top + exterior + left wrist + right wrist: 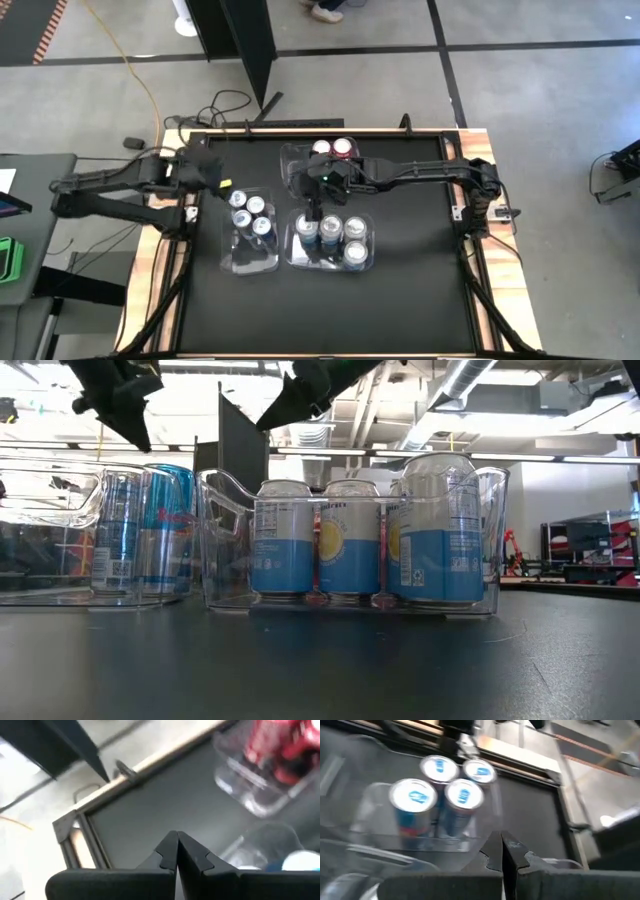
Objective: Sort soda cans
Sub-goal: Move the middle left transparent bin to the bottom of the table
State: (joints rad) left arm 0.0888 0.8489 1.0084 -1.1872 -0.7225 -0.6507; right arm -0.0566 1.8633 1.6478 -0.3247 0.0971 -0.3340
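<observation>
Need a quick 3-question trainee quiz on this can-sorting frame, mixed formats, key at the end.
1. True or false: the left gripper holds a can.
2. How many clear bins contain cans: A) one B) two C) three?
3. Fill in: the red cans sit in the bin at the table's ___ edge.

Key:
1. False; its jaws are shut on nothing, as are the right gripper's.
2. C.
3. Far; the dark blue cans and light blue cans sit nearer.

Partial "Red" lettering on blue can [172,530]

Black table [420,270] carries 3 clear bins [370,262] holding cans [330,229].
</observation>
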